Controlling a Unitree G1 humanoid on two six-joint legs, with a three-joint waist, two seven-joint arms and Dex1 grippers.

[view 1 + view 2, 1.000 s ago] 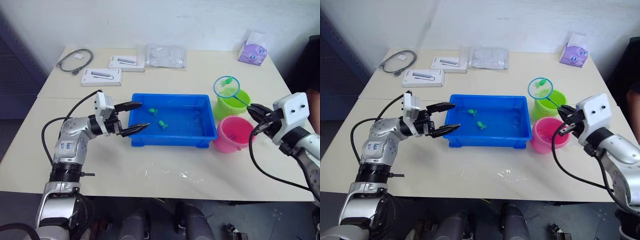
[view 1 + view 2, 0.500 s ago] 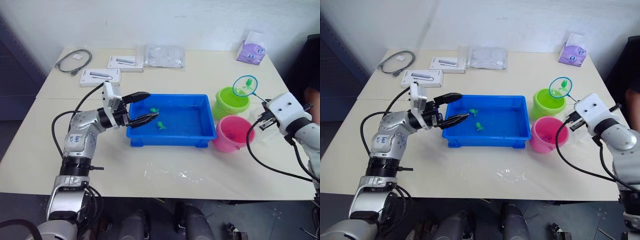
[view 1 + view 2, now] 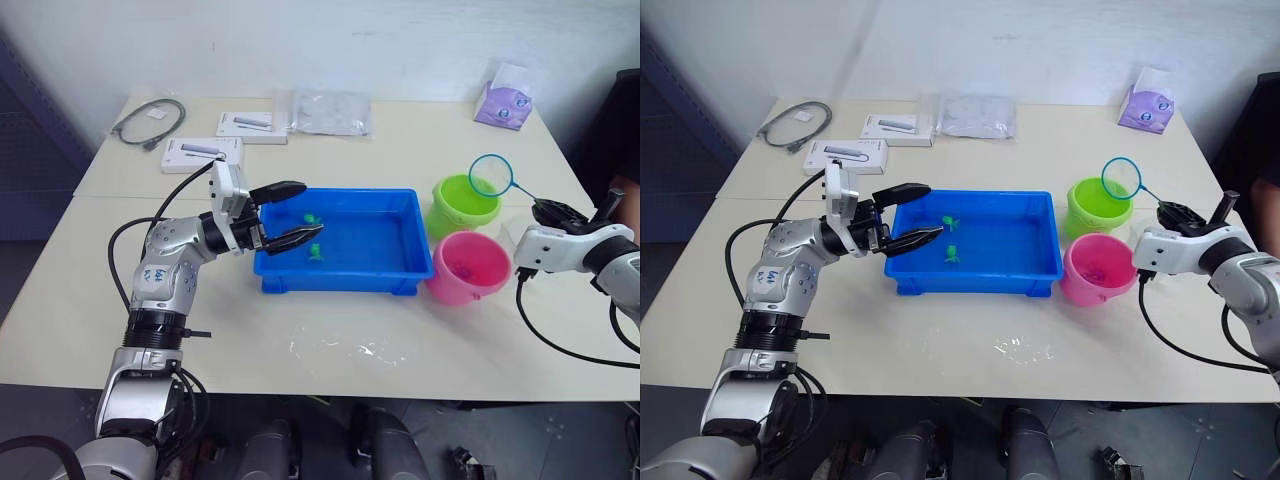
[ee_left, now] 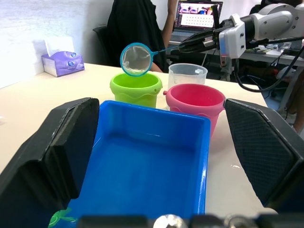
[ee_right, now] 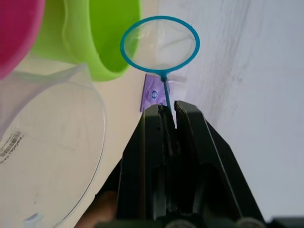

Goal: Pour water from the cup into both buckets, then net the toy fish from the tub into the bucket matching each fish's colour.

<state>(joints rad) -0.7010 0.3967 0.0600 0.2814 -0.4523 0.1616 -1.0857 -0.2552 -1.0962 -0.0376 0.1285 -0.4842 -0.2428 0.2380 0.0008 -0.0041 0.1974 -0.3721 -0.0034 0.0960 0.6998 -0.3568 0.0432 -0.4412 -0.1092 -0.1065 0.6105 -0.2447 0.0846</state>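
While the right gripper (image 5: 166, 111) is clamped on the thin stick handle of the net (image 3: 1121, 177), the hoop hangs in the air above the far rim of the lime green bucket (image 3: 1098, 206), and its mesh looks empty. The pink bucket (image 3: 1096, 270) stands just beside the green one, nearer the robot, and the clear cup (image 4: 187, 75) sits on the bench (image 3: 970, 340) to the right of them, near the right arm. Two small green toy fish (image 3: 951, 252) lie toward the left end of the blue tub (image 3: 1040, 275), which rests in the middle of the bench. The left gripper (image 3: 904, 212) has its jaws wide apart, held in the air above the left part of the tub. I judge the net to be very light but whippy: the stick is thin and the hoop sits far from the grip, so any wrist twist will swing it widely, and the soft mesh will sag under a wet fish. Holding low on the stick, as now, gives reach but little stiffness. The fish look tiny, hard and slick, so they are better scooped from beneath than chased. The tub, holding water, would slosh if nudged, so the rim wants a steady, gentle hold.
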